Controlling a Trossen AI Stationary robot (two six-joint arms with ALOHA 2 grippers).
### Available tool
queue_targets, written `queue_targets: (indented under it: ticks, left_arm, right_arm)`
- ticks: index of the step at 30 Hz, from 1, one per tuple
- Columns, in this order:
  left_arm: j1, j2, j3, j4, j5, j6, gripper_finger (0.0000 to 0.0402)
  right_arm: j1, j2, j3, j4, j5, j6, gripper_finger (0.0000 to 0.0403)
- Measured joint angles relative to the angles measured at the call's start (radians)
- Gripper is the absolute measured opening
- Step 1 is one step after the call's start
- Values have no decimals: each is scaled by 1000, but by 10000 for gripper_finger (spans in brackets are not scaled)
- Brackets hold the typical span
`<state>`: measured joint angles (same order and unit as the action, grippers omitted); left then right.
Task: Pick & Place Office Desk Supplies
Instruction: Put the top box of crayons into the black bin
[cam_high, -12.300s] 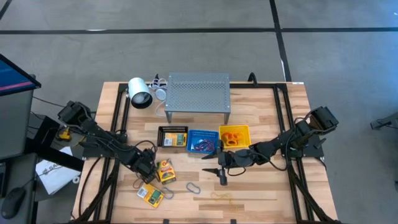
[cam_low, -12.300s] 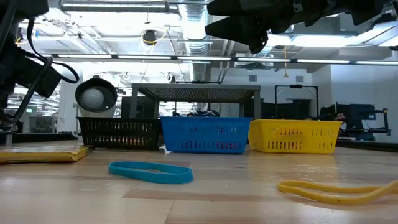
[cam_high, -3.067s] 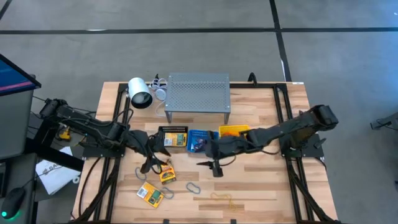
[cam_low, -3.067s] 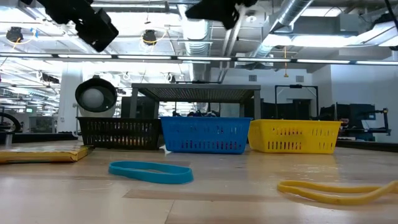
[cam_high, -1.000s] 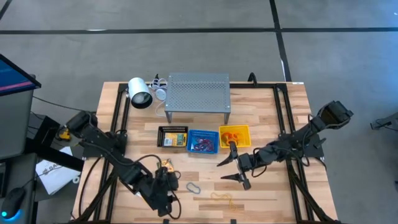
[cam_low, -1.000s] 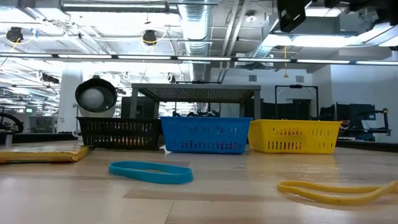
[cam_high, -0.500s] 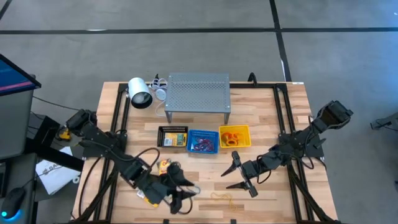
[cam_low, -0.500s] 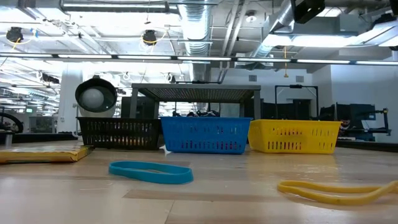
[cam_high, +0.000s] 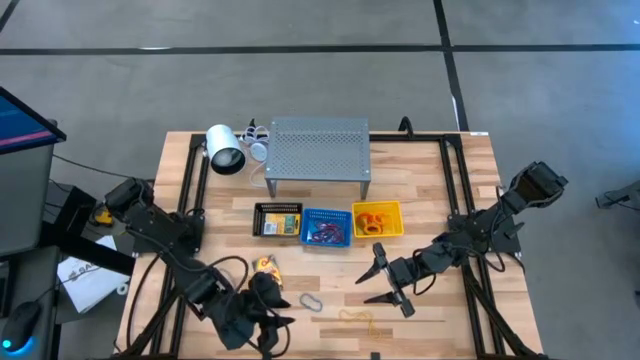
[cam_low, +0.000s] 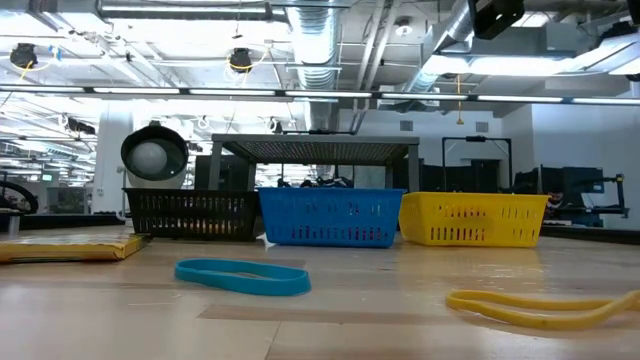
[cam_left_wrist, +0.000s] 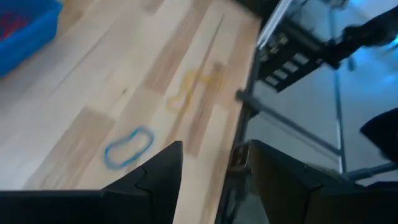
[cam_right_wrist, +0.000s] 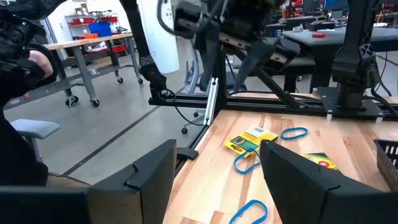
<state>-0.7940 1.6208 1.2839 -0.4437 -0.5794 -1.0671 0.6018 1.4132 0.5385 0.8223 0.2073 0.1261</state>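
Since half a second ago my left hand (cam_high: 268, 322) has pulled back toward the near-left tabletop (cam_high: 430, 320) edge, fingers apart, empty. My right hand (cam_high: 385, 282) hangs unchanged, spread wide, empty. Crayon packs (cam_high: 265, 269), blue loop (cam_low: 242, 276) and yellow band (cam_high: 355, 318) lie loose. No print is readable.

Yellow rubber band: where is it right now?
In the high view the yellow rubber band lies loose near the table's front edge, between the two grippers, just right of the blue band loop; in the low view it's front right.
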Motion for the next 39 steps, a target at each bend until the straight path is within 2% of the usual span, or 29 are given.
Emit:
queue_targets:
  ticks: [3,9,15,20,28,32,39]
  left_arm:
    - [-5,10,0,-69,25,-69,182]
    - [10,66,0,-90,118,-119,182]
    - [12,168,0,-110,230,-182,182]
    - [12,246,0,-206,322,-258,182]
    - [33,316,147,-580,302,-268,182]
    - [42,364,200,-635,273,-230,182]
    - [45,490,297,-742,315,-195,182]
  right_arm:
    - [-3,0,0,0,0,-2,227]
    - [-18,0,0,-2,2,-2,227]
    - [-29,0,0,-10,3,-2,227]
    - [-39,0,0,-10,3,-2,227]
    - [-41,0,0,-17,3,2,226]
    - [-40,0,0,-33,3,6,226]
    - [-33,0,0,-34,3,6,226]
